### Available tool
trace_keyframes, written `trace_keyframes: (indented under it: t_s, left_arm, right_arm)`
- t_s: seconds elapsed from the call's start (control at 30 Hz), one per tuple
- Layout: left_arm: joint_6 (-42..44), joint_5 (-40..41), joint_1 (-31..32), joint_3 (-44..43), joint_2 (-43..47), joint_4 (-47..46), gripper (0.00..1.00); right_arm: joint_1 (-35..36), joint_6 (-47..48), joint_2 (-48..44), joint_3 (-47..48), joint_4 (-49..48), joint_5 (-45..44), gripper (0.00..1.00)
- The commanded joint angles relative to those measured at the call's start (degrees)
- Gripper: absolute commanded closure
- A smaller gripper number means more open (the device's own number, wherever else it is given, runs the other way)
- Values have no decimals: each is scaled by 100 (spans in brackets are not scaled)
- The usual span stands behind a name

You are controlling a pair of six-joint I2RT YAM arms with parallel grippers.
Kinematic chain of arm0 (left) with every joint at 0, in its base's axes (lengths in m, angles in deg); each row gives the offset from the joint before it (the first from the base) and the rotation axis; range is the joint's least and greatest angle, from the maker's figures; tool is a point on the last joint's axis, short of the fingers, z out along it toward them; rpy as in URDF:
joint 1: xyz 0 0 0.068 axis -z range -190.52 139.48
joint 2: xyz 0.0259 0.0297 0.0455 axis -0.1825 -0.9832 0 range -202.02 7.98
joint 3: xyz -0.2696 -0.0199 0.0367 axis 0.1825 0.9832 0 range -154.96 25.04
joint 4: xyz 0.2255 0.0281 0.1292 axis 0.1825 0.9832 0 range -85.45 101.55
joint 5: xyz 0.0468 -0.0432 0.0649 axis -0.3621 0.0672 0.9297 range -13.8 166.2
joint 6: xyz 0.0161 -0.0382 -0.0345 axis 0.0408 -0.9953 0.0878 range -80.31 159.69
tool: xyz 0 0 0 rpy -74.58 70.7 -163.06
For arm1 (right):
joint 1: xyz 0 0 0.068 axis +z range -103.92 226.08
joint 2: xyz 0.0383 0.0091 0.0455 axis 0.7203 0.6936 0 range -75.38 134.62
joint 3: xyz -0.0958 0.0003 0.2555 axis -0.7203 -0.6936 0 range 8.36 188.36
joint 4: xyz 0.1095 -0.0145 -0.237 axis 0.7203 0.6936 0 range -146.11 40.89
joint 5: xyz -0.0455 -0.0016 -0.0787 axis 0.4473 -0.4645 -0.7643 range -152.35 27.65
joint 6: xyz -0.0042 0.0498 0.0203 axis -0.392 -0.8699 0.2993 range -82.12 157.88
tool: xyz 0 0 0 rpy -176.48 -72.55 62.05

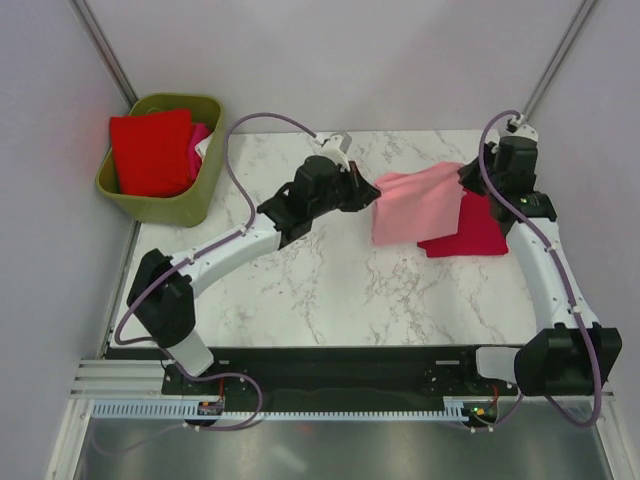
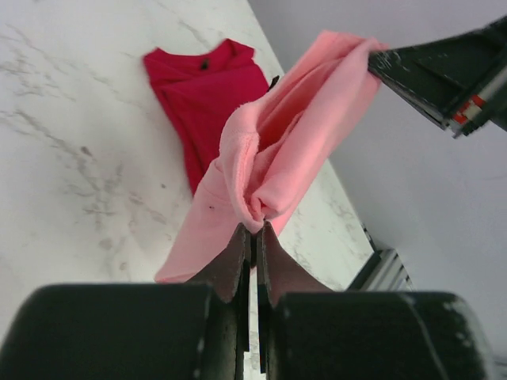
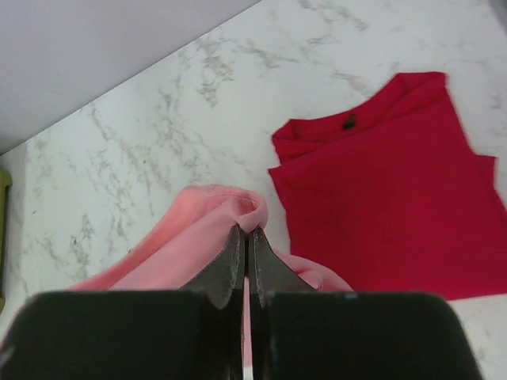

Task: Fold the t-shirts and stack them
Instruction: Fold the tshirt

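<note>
A light pink t-shirt (image 1: 417,205) hangs stretched between both grippers above the right half of the table. My left gripper (image 1: 368,187) is shut on its left corner, the cloth (image 2: 273,158) bunched at the fingertips (image 2: 255,230). My right gripper (image 1: 468,176) is shut on the other corner, pink cloth (image 3: 198,241) pinched at its tips (image 3: 247,233). Under the pink shirt's right side a dark crimson t-shirt (image 1: 470,228) lies folded flat on the table (image 3: 388,186), also seen from the left wrist (image 2: 202,95).
An olive-green basket (image 1: 185,205) stands at the back left corner, holding a bright red t-shirt (image 1: 150,150) and a hot pink one (image 1: 198,140). The marble table (image 1: 320,290) ends at a black rail (image 1: 340,365) near the arm bases.
</note>
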Motion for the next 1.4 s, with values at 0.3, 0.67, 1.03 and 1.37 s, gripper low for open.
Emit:
trace_keyframes:
  t_s: [0.3,0.67,1.03,1.37]
  left_arm:
    - [-333,898,1399,-1543,-1070,-217,98]
    - [-597,968,1663,-2230,-1976,-340,98]
    - [-439,1205,1646,-1977,-1968,-463,98]
    - [-412,1574,1602,-88,-45,-578,98]
  right_arm:
    - [-1694,165,-307,56,830,-379,100]
    - [-2178,147,97,258,821,-204,100]
    - [-2178,112,54,99,689,762,100]
    - [-1687,24,-702,73,1058,1572,100]
